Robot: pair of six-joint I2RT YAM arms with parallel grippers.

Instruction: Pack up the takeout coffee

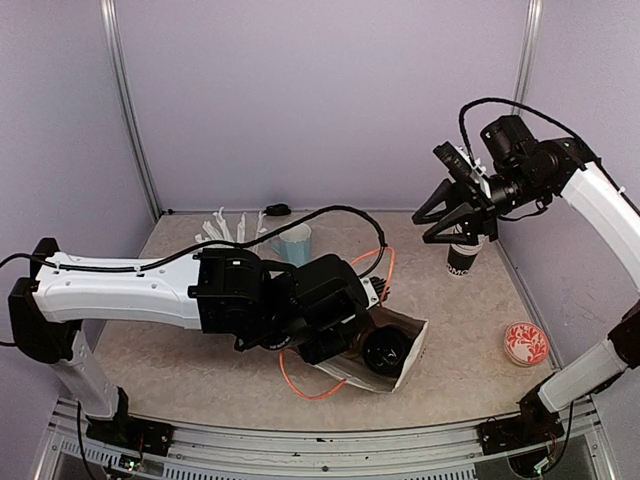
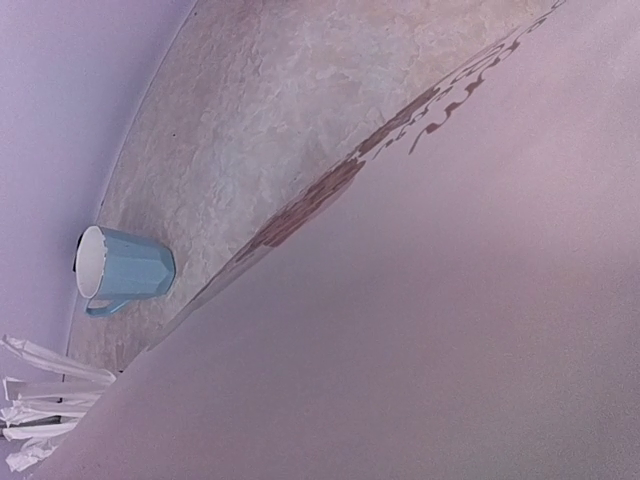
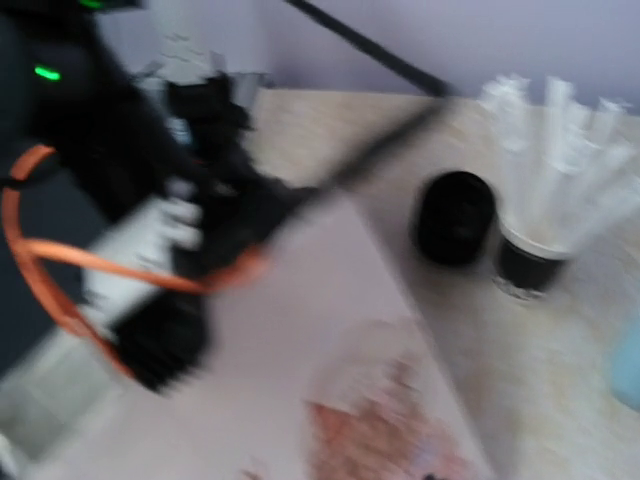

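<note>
Beige mottled table (image 1: pixel 200 360), lilac walls. One black takeout cup (image 1: pixel 462 258) stands far right, directly beneath the right gripper (image 1: pixel 462 225), whose fingers are well above its top; they do not grip it. A second cup (image 1: pixel 386 350) lies inside a tipped paper bag (image 1: pixel 418 340). The left gripper (image 1: pixel 340 347) is at the bag's mouth, its fingers hidden.

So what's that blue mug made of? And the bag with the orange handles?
The blue mug looks like glazed ceramic: it is smooth and slightly shiny, with faceted sides and a white inside. The bag looks like stiff matte paper, since its open mouth keeps a folded shape. Its orange handles look like thin cord, maybe plastic.
</note>
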